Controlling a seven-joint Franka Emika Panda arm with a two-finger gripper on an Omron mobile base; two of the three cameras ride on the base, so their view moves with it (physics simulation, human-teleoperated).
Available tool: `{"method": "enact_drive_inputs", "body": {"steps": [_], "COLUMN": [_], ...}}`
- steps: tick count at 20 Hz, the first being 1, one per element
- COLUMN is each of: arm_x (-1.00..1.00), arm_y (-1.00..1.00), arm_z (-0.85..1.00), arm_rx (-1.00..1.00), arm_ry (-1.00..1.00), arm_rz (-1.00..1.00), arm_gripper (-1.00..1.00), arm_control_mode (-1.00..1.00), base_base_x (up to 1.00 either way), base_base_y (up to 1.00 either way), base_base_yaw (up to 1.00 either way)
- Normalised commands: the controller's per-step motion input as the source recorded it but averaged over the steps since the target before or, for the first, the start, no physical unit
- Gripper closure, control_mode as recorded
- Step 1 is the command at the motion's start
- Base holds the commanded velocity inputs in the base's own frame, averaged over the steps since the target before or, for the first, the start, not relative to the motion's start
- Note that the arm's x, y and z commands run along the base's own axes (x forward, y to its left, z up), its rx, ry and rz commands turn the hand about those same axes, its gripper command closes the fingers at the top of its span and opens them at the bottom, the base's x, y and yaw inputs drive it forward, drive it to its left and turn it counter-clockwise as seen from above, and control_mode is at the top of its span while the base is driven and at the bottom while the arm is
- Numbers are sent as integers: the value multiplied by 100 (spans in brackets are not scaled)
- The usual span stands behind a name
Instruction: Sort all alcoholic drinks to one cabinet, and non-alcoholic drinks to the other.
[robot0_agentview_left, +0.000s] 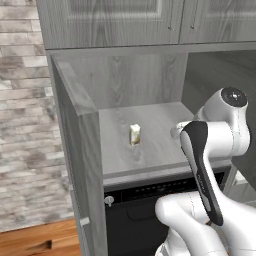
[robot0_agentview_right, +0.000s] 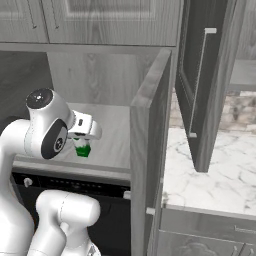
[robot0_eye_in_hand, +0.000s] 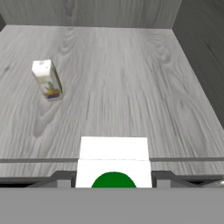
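Above the black built-in oven (robot0_agentview_left: 150, 220), the narrow grey wood-grain cabinet niche (robot0_agentview_left: 82, 107) stands open, and its flat grey shelf (robot0_eye_in_hand: 131, 87) carries the small cream-yellow carton (robot0_eye_in_hand: 47, 80), which stands upright and alone toward the shelf's left side, about midway between the front edge and the back wall; the left base view shows the same carton (robot0_agentview_left: 134, 134) near the middle of the shelf, well clear of both side walls. At the shelf's front edge, toward the right side wall, the two-finger gripper (robot0_eye_in_hand: 114, 177) holds the small green and white carton (robot0_eye_in_hand: 113, 159), whose white top and round green mark sit between the two dark fingertips (robot0_eye_in_hand: 61, 177) in the hand view; the fingers are closed against its two sides, part-way open to the carton's width. From the right base view the green and white carton (robot0_agentview_right: 82, 148) hangs below the white hand, over the shelf's front strip, and whether its base touches the shelf cannot be told. The two cartons are well apart, the held one nearer the front edge and to the right of the cream-yellow one. A dark cabinet door (robot0_agentview_right: 197, 90) stands swung open to the right of the niche, over a pale marble counter (robot0_agentview_right: 220, 175).
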Motion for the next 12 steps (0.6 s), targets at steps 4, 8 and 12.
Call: {"method": "enact_drive_inputs", "body": {"steps": [4,8,12], "arm_x": [0,0,0], "arm_y": [0,0,0], "arm_z": [0,0,0], "arm_rx": [0,0,0], "arm_ry": [0,0,0], "arm_rz": [0,0,0], "arm_gripper": [100,100,100], "arm_control_mode": [100,100,100], "base_base_x": [5,0,0], "base_base_y": [6,1,0], "base_base_yaw": [0,0,0]}}
